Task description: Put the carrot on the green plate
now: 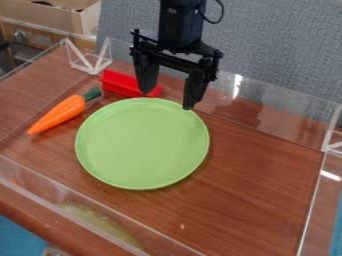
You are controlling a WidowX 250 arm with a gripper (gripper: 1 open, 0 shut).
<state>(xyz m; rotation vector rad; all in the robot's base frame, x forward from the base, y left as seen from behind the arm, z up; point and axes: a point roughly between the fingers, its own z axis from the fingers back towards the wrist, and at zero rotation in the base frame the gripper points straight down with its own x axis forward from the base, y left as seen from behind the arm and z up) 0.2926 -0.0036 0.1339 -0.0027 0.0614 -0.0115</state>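
The orange carrot (62, 115) with its dark green stub lies on the wooden table, left of the green plate (142, 142), its stub end pointing toward the plate's far left rim. The round light-green plate sits flat in the middle with nothing on it. My black gripper (168, 92) hangs pointing down over the plate's far edge, open, with nothing between its fingers. It stands well to the right of the carrot and does not touch it.
A red block (127, 82) lies just behind the plate, partly hidden by the left finger. Clear plastic walls (287, 110) ring the wooden table (254, 190). Cardboard boxes (60, 20) stand beyond the far left wall.
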